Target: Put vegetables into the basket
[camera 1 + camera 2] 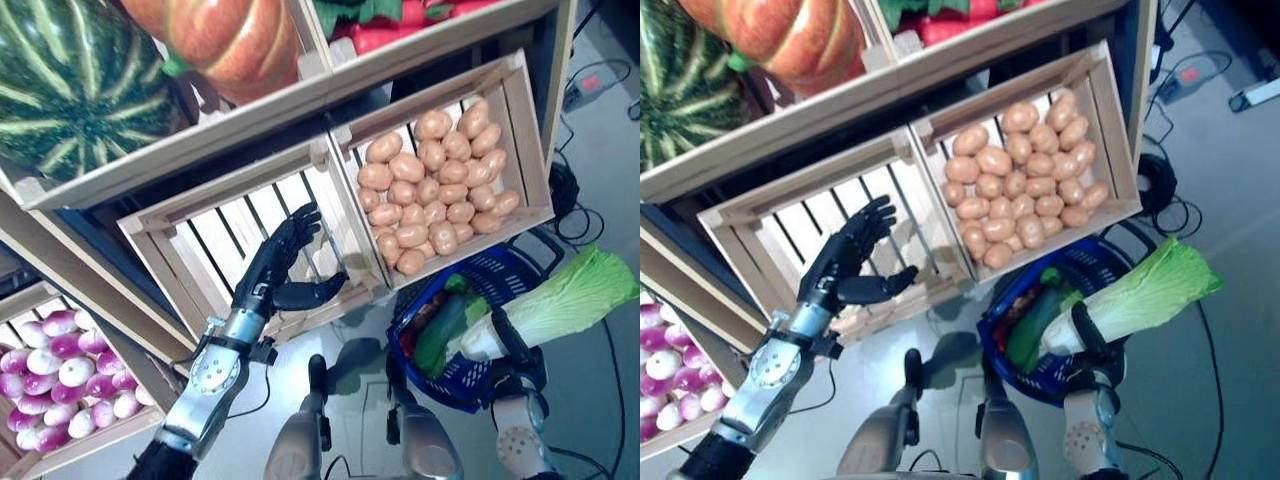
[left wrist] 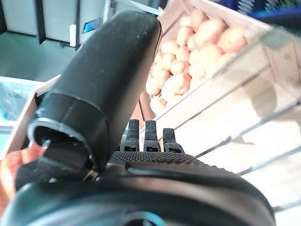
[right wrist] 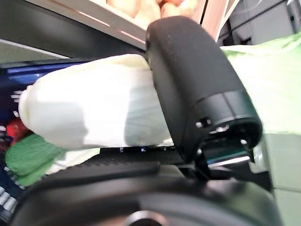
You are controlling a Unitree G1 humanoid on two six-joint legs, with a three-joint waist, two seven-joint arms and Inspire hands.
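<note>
My right hand (image 1: 512, 345) is shut on a long cabbage with a white stalk and pale green leaves (image 1: 565, 300), held over the near right rim of the blue basket (image 1: 505, 270). The thumb wraps the white stalk (image 3: 94, 115) in the right wrist view. The basket stands on the floor and holds a green cucumber-like vegetable (image 1: 437, 335), some leafy green and small red pieces (image 1: 420, 312). My left hand (image 1: 285, 265) is open, its fingers straight over the slats of the empty wooden crate (image 1: 215, 235). It also shows in the left wrist view (image 2: 108, 89).
A wooden stand rises ahead with a crate of potatoes (image 1: 435, 185) just above the basket. A lower crate (image 1: 60, 370) sits at the left. Cables (image 1: 580, 215) lie on the grey floor to the right.
</note>
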